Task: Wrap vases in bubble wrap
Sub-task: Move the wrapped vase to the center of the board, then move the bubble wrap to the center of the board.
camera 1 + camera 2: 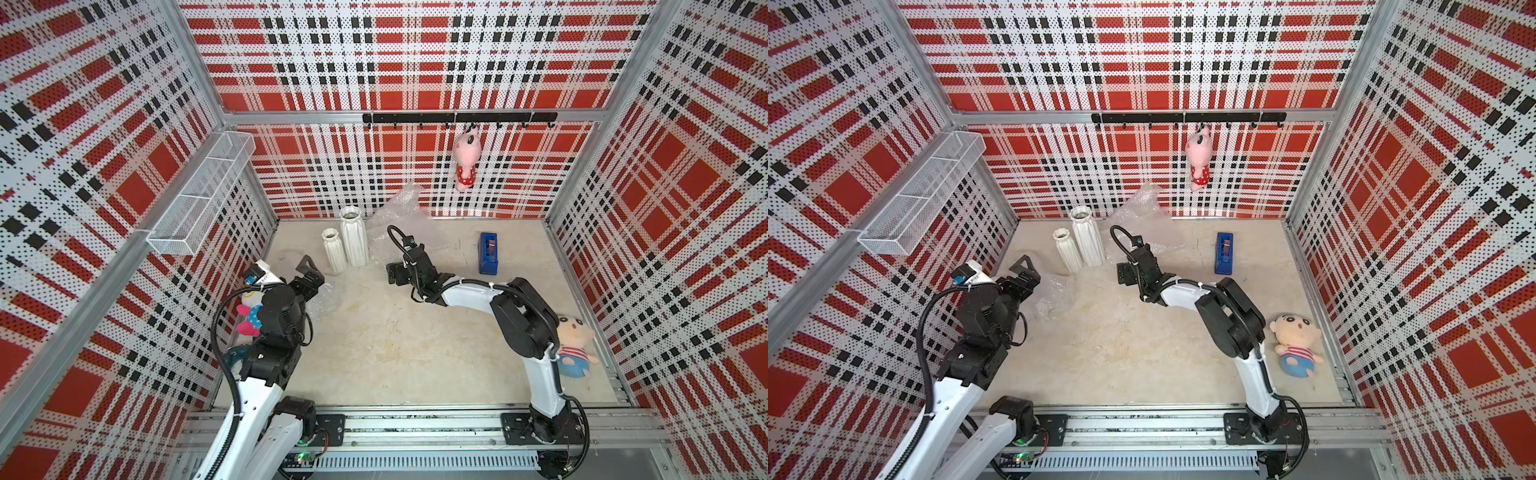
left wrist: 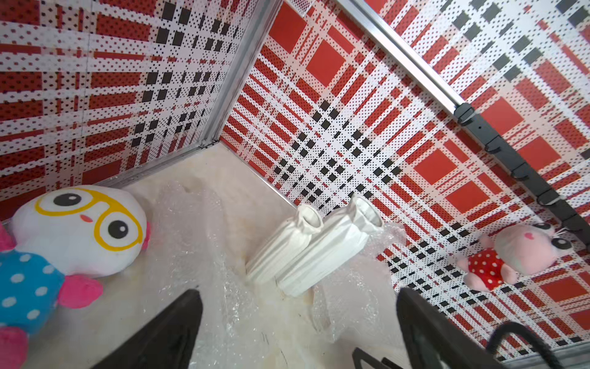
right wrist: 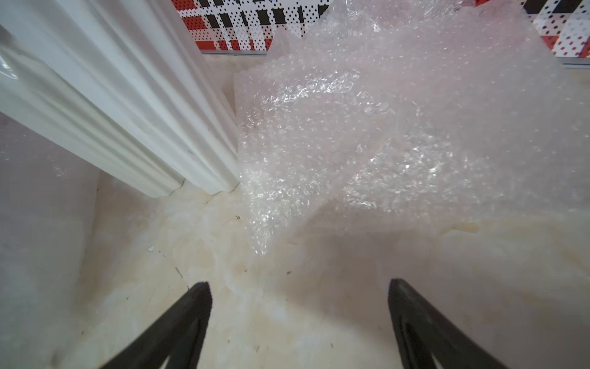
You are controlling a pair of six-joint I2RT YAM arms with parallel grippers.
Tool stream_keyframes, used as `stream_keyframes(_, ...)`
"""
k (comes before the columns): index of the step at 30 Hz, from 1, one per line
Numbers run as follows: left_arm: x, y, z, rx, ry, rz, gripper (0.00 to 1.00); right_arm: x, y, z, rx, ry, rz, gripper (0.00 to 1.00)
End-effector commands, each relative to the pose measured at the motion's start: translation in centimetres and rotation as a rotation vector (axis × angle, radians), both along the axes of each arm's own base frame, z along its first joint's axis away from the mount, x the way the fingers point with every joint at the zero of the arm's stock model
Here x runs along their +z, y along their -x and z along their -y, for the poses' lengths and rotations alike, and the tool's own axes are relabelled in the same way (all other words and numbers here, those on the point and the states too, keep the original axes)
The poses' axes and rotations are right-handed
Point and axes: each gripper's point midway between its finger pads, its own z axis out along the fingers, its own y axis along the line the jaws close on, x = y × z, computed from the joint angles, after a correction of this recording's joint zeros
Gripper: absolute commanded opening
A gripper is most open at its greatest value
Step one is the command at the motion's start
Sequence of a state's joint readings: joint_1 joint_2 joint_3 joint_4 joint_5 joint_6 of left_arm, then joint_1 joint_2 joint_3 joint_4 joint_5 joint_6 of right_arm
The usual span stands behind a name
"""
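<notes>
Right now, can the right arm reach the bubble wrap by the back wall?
Probably yes: the open right gripper faces the bubble wrap across bare floor; the tall vase stands aside.

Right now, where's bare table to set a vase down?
Free: table centre, from white vases to front rail; also between tape dispenser and striped doll. Crowded: bubble wrap beside the vases, more by the left end effector.

Beige, stained surface (image 1: 395, 353). 11 o'clock: short white ribbed vase (image 1: 333, 250) and taller white ribbed vase (image 1: 354, 241), upright, side by side. 12 o'clock: bubble wrap sheet (image 1: 399, 216), crumpled, rising against back wall, just beside taller vase. 1 o'clock: blue tape dispenser (image 1: 488, 253). 3 o'clock: striped-shirt plush (image 1: 573, 345). 9 o'clock: glasses plush (image 2: 79, 230) at wall, second bubble wrap piece (image 1: 328, 299) near it.
</notes>
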State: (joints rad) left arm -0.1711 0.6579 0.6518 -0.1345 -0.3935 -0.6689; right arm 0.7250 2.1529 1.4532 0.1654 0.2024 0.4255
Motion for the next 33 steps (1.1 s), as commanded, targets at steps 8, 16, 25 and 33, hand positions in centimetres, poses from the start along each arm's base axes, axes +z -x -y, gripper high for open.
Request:
stream_keyframes(8, -1.5, -0.8, 0.1, -0.048, 0.035, -0.007, 0.98, -2.6, -1.8, -3.0, -0.012, -0.036, -0.061, 0.83)
stream_keyframes(16, -2.4, -1.1, 0.1, -0.064, 0.051, -0.019, 0.98, -5.0, -2.7, -4.2, -0.017, -0.01, -0.128, 0.66)
stream_keyframes(25, -2.9, -1.3, 0.3, -0.077, 0.053, -0.028, 0.98, -3.3, -2.8, -3.6, -0.02, -0.012, -0.082, 0.15)
stream_keyframes(33, -3.6, -2.1, 1.7, -0.145, 0.051, -0.057, 0.98, 1.4, -1.2, -0.1, -0.067, 0.014, 0.028, 0.0)
